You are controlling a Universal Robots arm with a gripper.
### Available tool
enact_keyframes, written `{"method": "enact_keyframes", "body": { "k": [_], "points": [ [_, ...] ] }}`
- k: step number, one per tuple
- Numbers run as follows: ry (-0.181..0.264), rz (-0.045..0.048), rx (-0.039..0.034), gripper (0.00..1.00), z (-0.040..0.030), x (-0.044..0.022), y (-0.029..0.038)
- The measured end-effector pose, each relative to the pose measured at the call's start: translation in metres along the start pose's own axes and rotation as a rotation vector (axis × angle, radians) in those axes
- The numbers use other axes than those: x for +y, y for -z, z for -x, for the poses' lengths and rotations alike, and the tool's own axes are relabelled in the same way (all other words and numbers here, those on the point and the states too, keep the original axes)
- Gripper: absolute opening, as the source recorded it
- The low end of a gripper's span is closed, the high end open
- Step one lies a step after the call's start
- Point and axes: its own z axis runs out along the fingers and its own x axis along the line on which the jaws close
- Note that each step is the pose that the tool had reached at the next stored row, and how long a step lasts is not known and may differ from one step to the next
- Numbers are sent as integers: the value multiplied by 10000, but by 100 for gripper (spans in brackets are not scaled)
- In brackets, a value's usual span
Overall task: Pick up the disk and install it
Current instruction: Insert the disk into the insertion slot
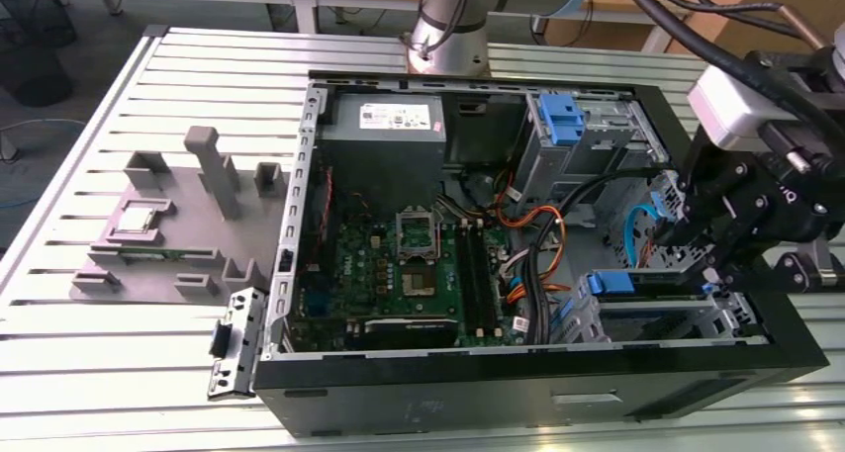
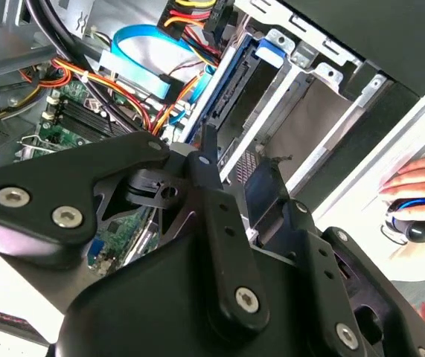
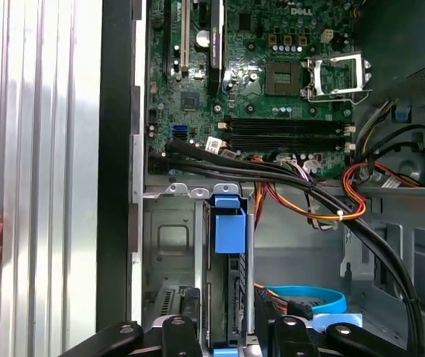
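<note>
Here: my claw [image 3: 227,333] at drive cage [image 3: 169,245], over disk [image 3: 229,223] standing on edge in slot. Claw part open. Disk likely stiff, dense, shock-sensitive; best held across its long plastic-framed edges.

Gripper [image 1: 698,259] downward, low at the exterior view's right.
</note>
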Motion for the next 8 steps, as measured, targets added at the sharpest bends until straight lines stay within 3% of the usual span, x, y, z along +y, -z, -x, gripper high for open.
{"method": "enact_keyframes", "body": {
  "k": [2, 8],
  "points": [
    [1, -8, -14, 42, -2, 4, -30],
    [1, -8, -18, 42, 28, 4, -38]
  ]
}}
